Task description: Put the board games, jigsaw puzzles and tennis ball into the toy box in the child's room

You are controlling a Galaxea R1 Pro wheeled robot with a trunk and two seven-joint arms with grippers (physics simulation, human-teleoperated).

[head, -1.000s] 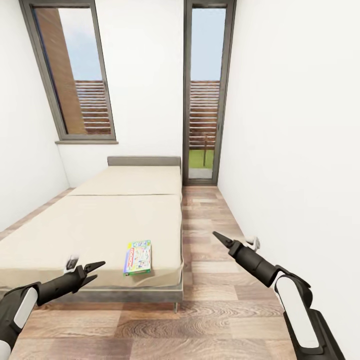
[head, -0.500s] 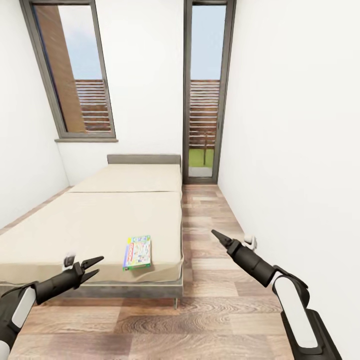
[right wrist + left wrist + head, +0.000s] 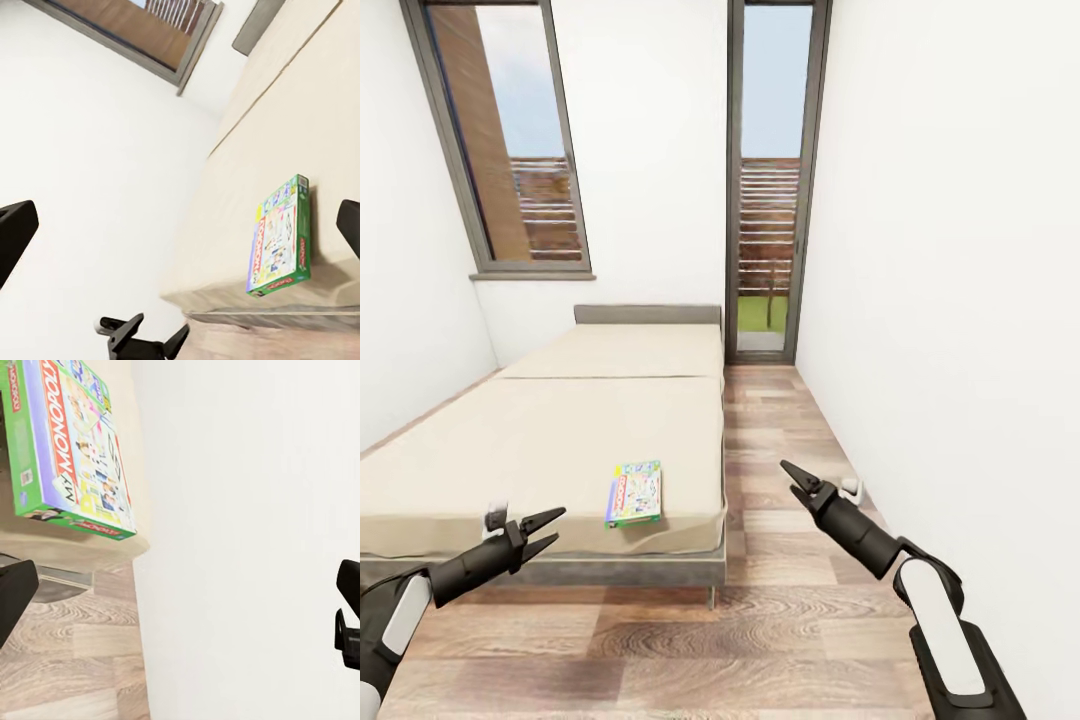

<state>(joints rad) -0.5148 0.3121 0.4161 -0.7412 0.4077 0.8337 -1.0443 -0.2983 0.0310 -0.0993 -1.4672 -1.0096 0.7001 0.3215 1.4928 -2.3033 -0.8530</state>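
Step in hand, as judged: approach to the bed (image 3: 560, 440) for pickup of a board game (image 3: 635, 493) — nothing is held yet. The green-edged box, lettered MY MONOPOLY in the left wrist view, lies flat near the foot-end corner of the bed on the aisle side, just inside the mattress edge.

Left claw (image 3: 545, 528) hovers low off the foot edge of the bed, apart from the game, fingers spread and nothing between them. Right claw (image 3: 796, 479) is held over the wood floor (image 3: 780, 600) in the aisle beside the bed, also clear of everything; in the head view its fingers read as spread open and bare, though the spread is hard to judge from that angle.

Next move, as judged: the gap to the foot edge must be closed, then the left claw brought over the box. The box is thin and flat, so a grip on its overhang-side edge is likely needed — a slide toward the mattress edge may help.

Only one game is seen on the bed. Fine print on the box is not legible in the head view. Both arms are cut off by the frame bottom.
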